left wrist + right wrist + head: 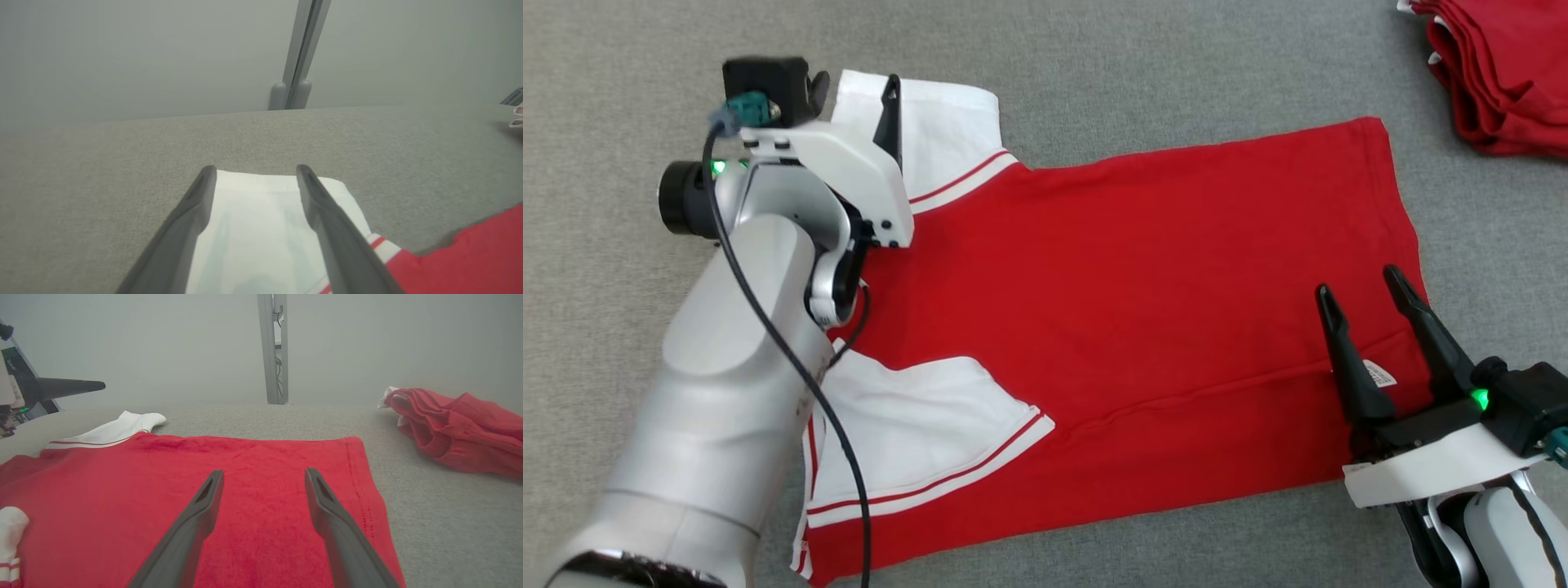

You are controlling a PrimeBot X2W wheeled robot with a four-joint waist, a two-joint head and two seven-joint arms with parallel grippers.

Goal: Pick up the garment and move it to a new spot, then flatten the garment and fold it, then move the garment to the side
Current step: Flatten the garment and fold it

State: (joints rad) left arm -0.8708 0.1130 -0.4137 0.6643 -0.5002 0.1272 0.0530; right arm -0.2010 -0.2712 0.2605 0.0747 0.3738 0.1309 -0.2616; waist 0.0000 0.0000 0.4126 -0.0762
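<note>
A red garment [1143,294] with white sleeves lies spread flat on the grey surface, hem to the right. Its far white sleeve [943,135] lies out flat; the near white sleeve [915,433] is folded in over the red body. My left gripper [255,169] hovers open over the far sleeve [253,228], fingers apart with nothing between them; in the head view one dark finger [890,114] shows past the wrist. My right gripper [1360,290] is open above the garment's hem corner [261,506], near a small white label [1379,374].
A pile of other red garments [1503,69] lies at the far right corner, also the red heap [453,428] in the right wrist view. A grey post [273,347] stands beyond the surface's far edge. Bare grey surface [1094,65] surrounds the spread garment.
</note>
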